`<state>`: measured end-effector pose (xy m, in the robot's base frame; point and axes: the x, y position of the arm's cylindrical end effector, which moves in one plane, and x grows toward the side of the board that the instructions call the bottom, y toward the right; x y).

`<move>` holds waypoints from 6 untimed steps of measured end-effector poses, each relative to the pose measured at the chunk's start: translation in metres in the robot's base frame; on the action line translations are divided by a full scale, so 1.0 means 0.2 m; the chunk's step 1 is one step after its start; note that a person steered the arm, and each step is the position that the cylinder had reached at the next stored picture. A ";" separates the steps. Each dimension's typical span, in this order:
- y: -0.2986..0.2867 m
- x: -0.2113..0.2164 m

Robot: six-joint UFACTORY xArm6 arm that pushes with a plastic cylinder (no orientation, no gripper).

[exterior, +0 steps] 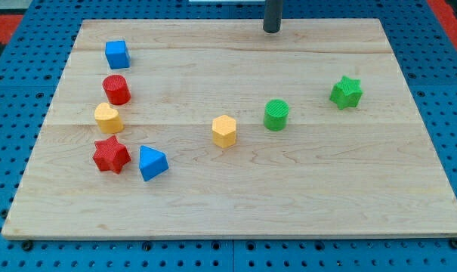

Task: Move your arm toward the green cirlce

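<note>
Approach hasn't really started: the tip (272,30) sits at the board's (236,204) top edge, touching nothing (bare rod, no gripper). The green circle (276,115) is well below it, mid-board, so 1 clear move down the view.

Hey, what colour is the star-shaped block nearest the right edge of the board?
Green. The green star shows clearly in the camera view.
</note>
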<state>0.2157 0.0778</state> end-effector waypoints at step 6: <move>0.21 0.62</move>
